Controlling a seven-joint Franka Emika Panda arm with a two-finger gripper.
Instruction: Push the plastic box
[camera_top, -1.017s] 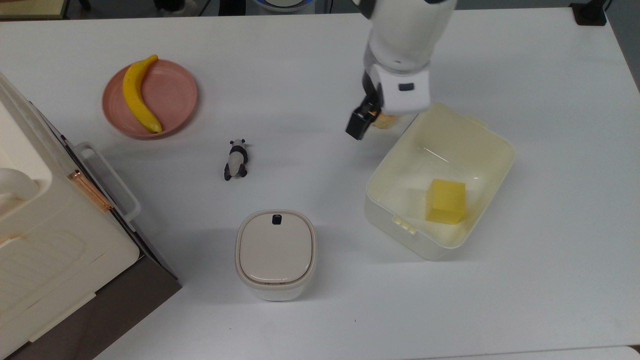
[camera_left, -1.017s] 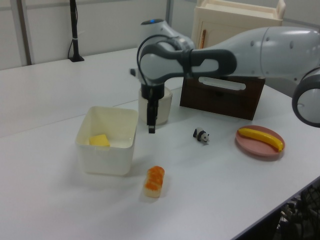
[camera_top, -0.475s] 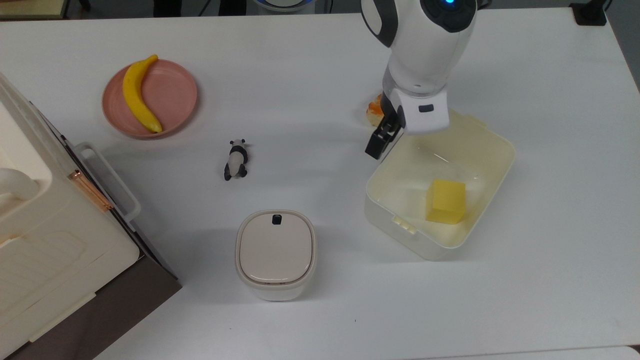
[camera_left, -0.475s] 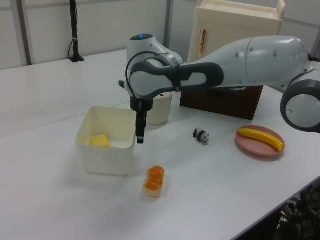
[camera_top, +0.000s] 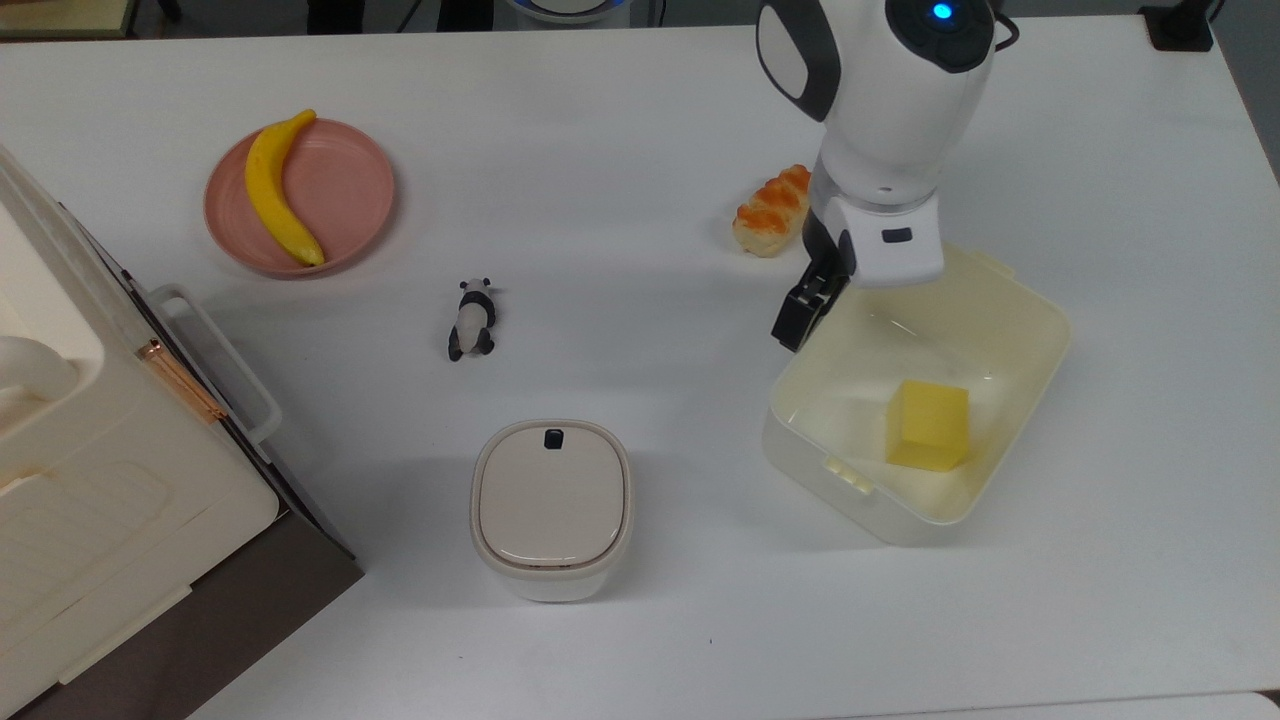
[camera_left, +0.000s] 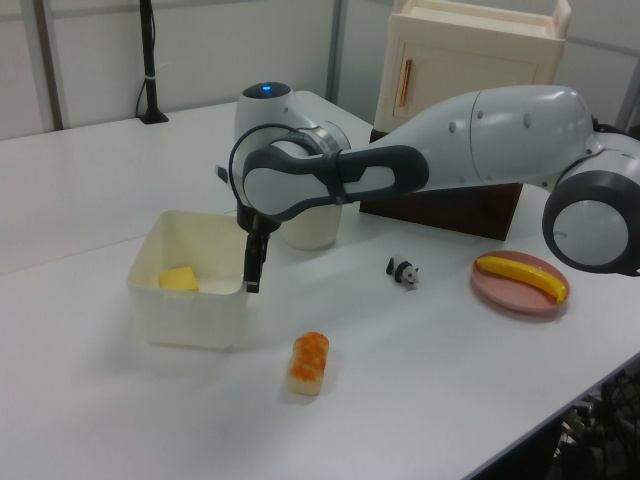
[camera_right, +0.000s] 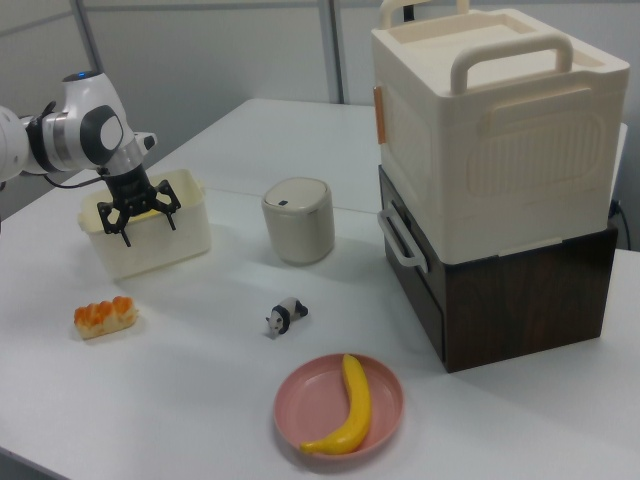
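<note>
Now we press our pincer (camera_top: 800, 320), its two dark fingers spread apart and gripping nothing, against the outer wall of the plastic box (camera_top: 1010, 300) near the middle of the long side facing the panda. Sitting on the counter (camera_top: 640, 620) beyond the lidded bin (camera_top: 551, 508), the box looks light, stiff and slippery, so we judge a low wall push safer than lifting. Its long axis runs diagonally away from the bin
</note>
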